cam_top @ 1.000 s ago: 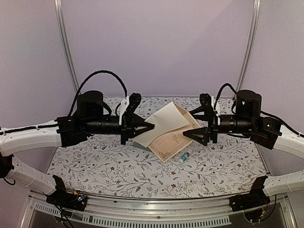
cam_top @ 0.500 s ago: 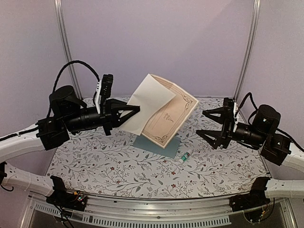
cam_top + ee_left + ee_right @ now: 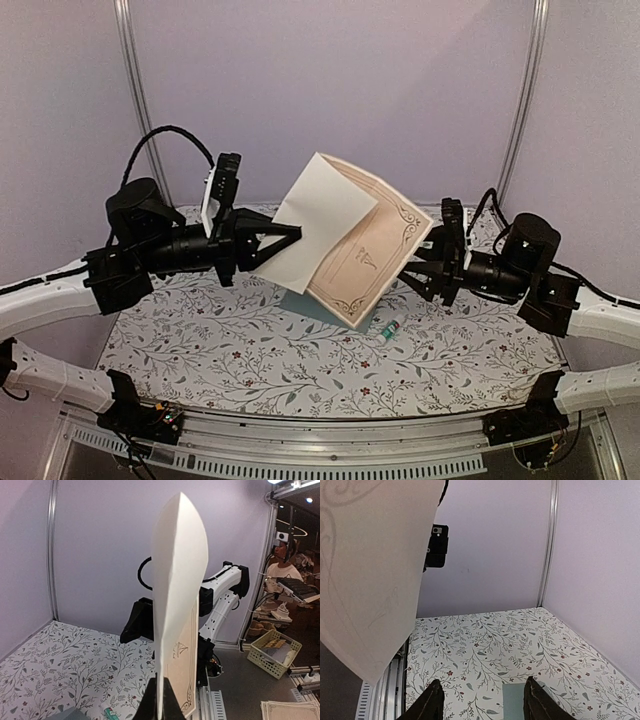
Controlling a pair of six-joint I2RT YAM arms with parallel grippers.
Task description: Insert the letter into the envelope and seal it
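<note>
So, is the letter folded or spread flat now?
Folded, loosely. The letter hangs in the air, pinched by the left gripper; its whitish back lies doubled over the printed tan face, and the two layers bow apart.

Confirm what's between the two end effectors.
The letter, pinched in the left end effector, spans the gap toward the right end effector; clearest in top view.

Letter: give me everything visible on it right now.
The letter is a tan, parchment-like sheet with a dark ornate border, folded over so its whitish back shows. It hangs tilted above the table, pinched at its left edge by the left hand. The right hand is open beside its right edge, not gripping.
</note>
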